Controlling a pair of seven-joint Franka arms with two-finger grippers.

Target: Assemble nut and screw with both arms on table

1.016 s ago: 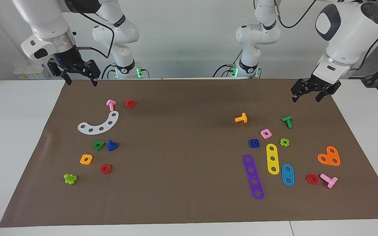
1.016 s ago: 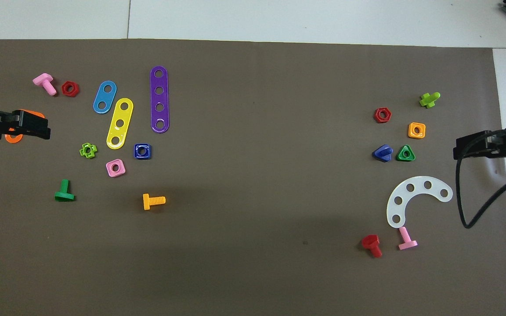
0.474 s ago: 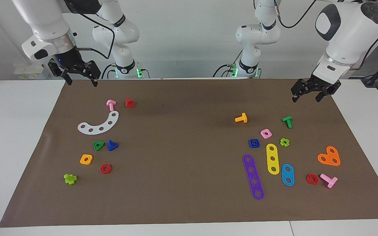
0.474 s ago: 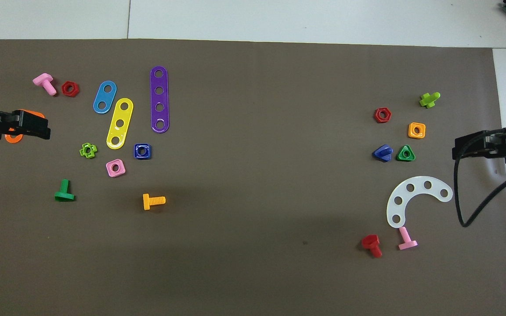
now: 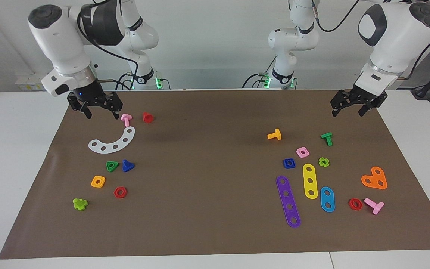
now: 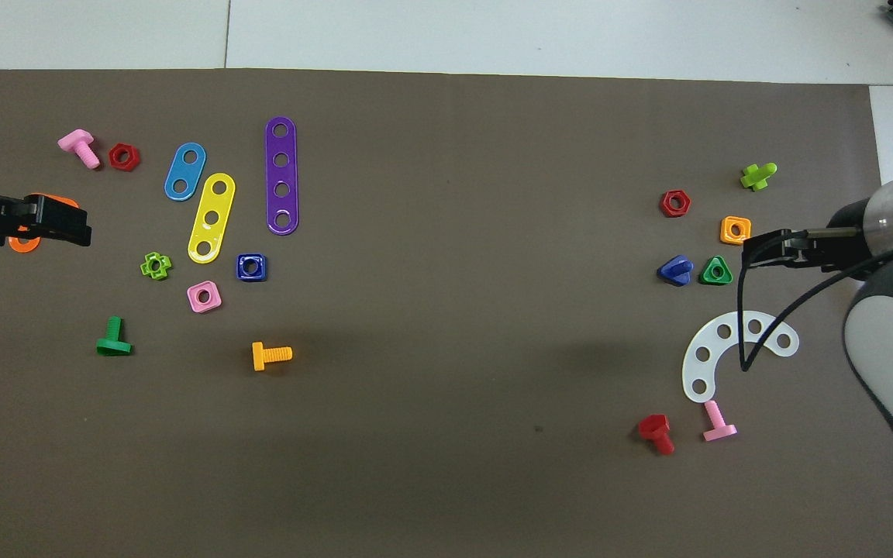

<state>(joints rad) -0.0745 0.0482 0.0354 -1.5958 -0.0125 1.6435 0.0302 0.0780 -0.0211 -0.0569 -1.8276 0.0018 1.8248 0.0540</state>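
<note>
Brown mat (image 5: 207,209), parts scattered. My right gripper (image 5: 98,108) hangs open above the mat, left gripper (image 5: 354,106) open too. Next: descend on the screw (image 5: 127,165), then the nut (image 5: 289,163).

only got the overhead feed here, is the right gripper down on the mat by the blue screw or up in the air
Observer: Up in the air. In the facing view the right gripper hangs above the mat, not down at the screw.
Operator: fingers open?
Observer: Open, with nothing between them.
Operator: and the left one
Observer: The left gripper is also raised and open, holding nothing; the nut lies untouched.
</note>
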